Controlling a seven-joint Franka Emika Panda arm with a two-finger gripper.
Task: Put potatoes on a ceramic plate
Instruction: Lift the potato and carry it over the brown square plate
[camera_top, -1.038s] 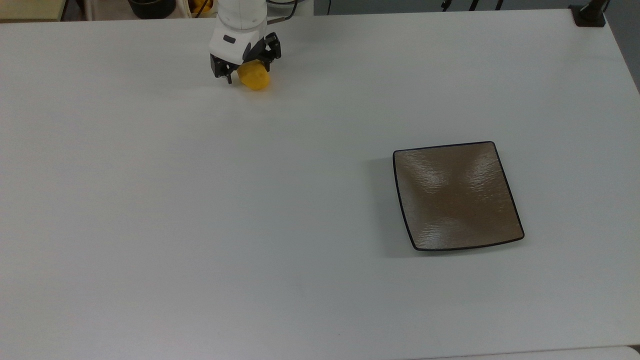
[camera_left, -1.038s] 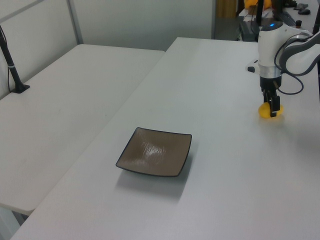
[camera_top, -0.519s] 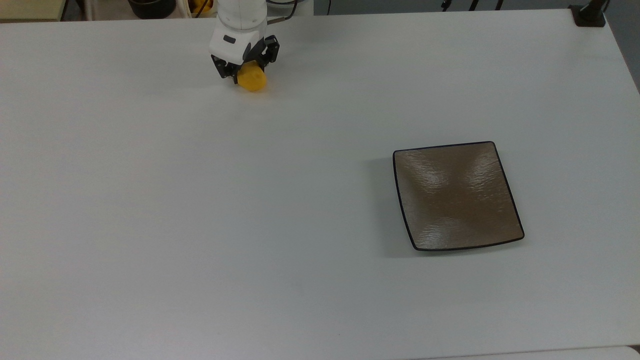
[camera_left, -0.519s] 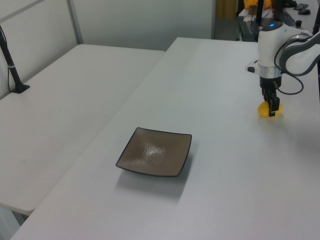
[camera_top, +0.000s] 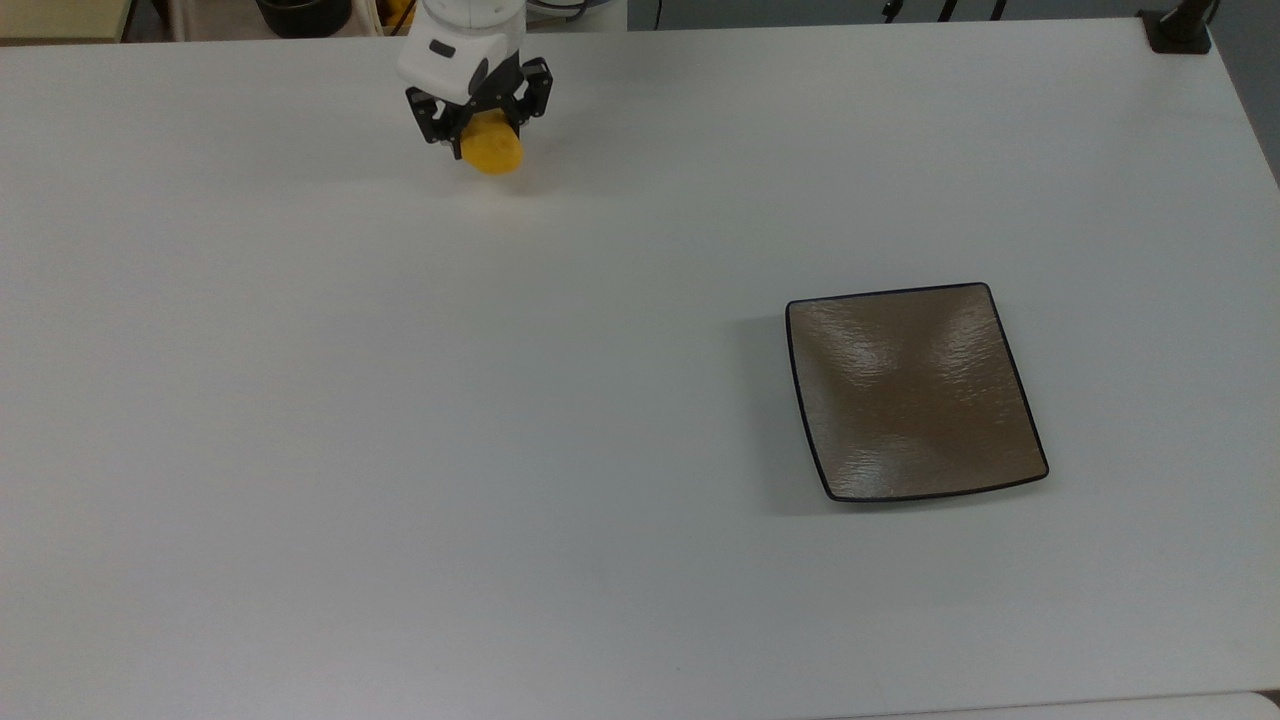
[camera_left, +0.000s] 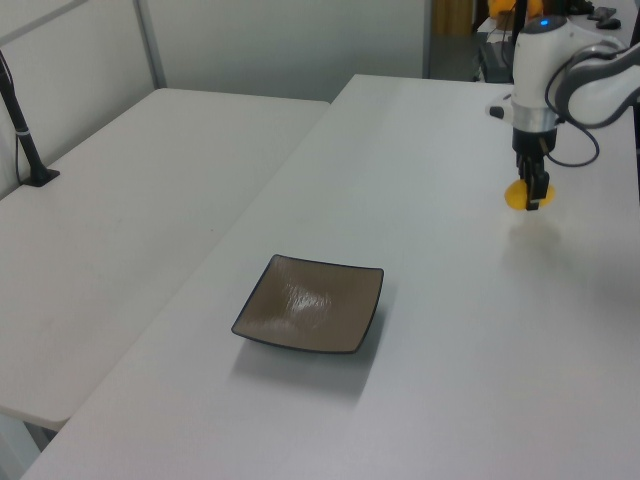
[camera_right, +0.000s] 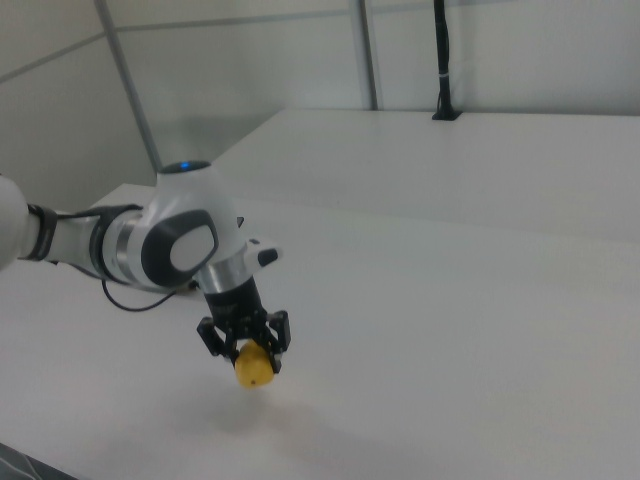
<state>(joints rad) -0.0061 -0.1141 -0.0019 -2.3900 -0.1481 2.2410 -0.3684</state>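
I am holding the potato (camera_top: 491, 151) in my gripper (camera_top: 478, 112). My two black fingers (camera_right: 211, 340) are squeezed tight on its sides, one on each side. The potato is yellow, shiny and a bit lumpy. It sticks out below my fingers. In the right view I can see a gap under the potato (camera_right: 254, 368) and a soft shadow on the table (camera_top: 400, 420), so the potato is up in the air and not touching the table. In the left view the potato (camera_left: 518, 196) hangs from my gripper (camera_left: 533, 192) too, with its shadow on the table below.

My arm (camera_right: 150, 245) is white and grey, and it bends down to my gripper (camera_right: 243, 347).

The plate (camera_top: 912, 390) is far from my gripper. It is square and brown-grey, with a thin black edge and round corners. Its top is shiny and has little ripples. In the top view it lies well off toward the top view's right and lower down from my gripper. In the left view the plate (camera_left: 310, 304) sits near the middle of the table, toward the left view's left of my gripper. Nothing is on the plate. The potato is not on it yet.

The table is white and flat. Beside it stands another white table (camera_left: 130, 200).
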